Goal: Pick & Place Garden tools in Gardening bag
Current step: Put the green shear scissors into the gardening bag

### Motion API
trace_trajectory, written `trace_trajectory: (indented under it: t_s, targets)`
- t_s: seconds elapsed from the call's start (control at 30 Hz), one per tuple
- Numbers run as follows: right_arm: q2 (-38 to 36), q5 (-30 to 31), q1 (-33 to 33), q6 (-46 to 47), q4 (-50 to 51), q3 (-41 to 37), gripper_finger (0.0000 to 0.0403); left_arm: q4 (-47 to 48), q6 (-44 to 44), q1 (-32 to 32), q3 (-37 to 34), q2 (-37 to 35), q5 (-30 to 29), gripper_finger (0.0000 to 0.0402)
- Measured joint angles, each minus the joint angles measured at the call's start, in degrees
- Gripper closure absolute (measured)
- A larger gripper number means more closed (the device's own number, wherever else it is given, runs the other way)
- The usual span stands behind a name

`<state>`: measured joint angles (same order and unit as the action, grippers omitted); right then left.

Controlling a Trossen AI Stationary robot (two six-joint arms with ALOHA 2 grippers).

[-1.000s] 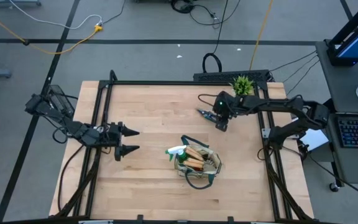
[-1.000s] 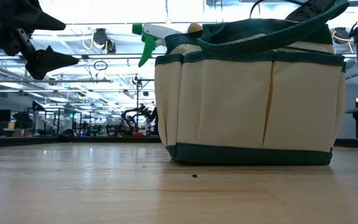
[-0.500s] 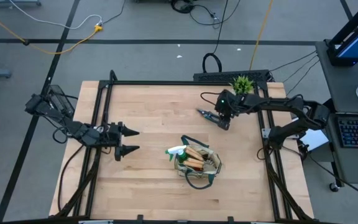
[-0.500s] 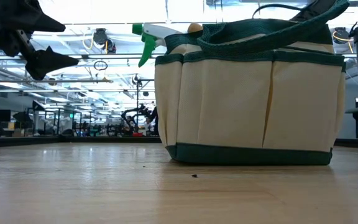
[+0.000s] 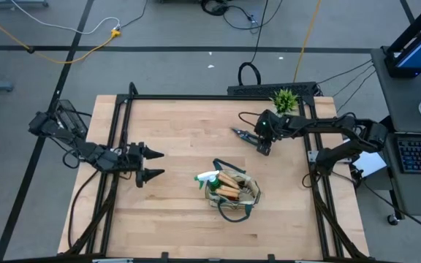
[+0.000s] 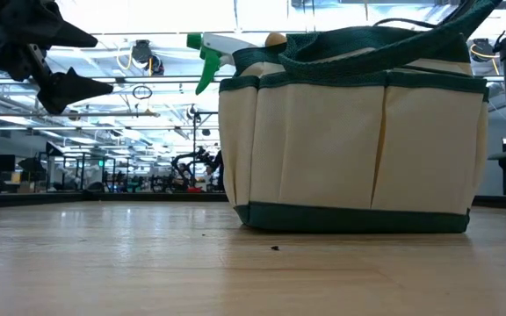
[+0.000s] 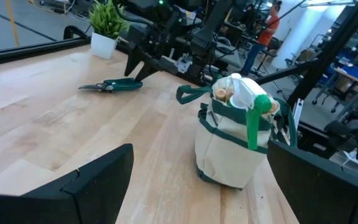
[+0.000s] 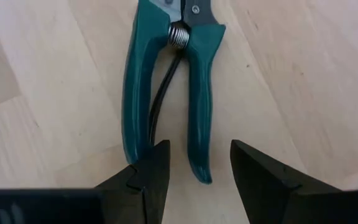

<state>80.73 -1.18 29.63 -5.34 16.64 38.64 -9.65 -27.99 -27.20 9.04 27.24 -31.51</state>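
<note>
Right gripper [image 8: 194, 163] open, fingers straddling one green handle of the pruning shears [image 8: 169, 74] on the tabletop [image 5: 181, 131]. Left gripper [image 5: 152, 164] open, hovering well apart from the gardening bag [image 5: 231, 191].

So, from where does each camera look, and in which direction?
High view: overhead, straight down on table, both arms.
Low view: at tabletop height, facing the gardening bag; left gripper at upper left.
Left wrist view: across the table to bag and pruning shears.
Right wrist view: down on the shears, right gripper jaws open.
High and left wrist views share both.
</note>
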Motion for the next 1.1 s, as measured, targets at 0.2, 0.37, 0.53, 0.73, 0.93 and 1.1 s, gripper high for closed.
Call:
trace_trajectory:
  t_s: [0.2, 0.37, 0.53, 0.73, 0.93, 1.1]
  targets:
    - [0.6, 0.9, 0.0, 0.0, -2.8, -2.6, 0.0241, -0.1, -0.8, 1.1, 0.0, 0.0, 1.4, 0.0027]
    - [3.2, 1.1, 0.0, 0.1, -4.2, -2.8, 0.0251, -0.5, -0.5, 1.8, 0.0, 0.0, 1.5, 0.0027]
    - [4.4, 0.9, -0.1, 0.1, -8.1, -2.9, 0.0277, -1.0, -0.7, 2.2, 0.0, 0.0, 1.6, 0.0027]
    - [4.4, 1.0, -0.1, 0.0, -9.6, -2.9, 0.0290, -1.0, -0.7, 2.2, 0.0, 0.0, 1.6, 0.0027]
    - [4.5, 1.3, 0.0, 1.4, -8.2, -2.9, 0.0326, -1.0, -0.5, 2.2, 0.0, 0.0, 1.6, 0.0027]
    - [4.4, 1.5, 0.0, 1.7, -6.9, -2.9, 0.0366, -1.0, -1.0, 2.2, 0.0, 0.0, 0.0, 0.0027]
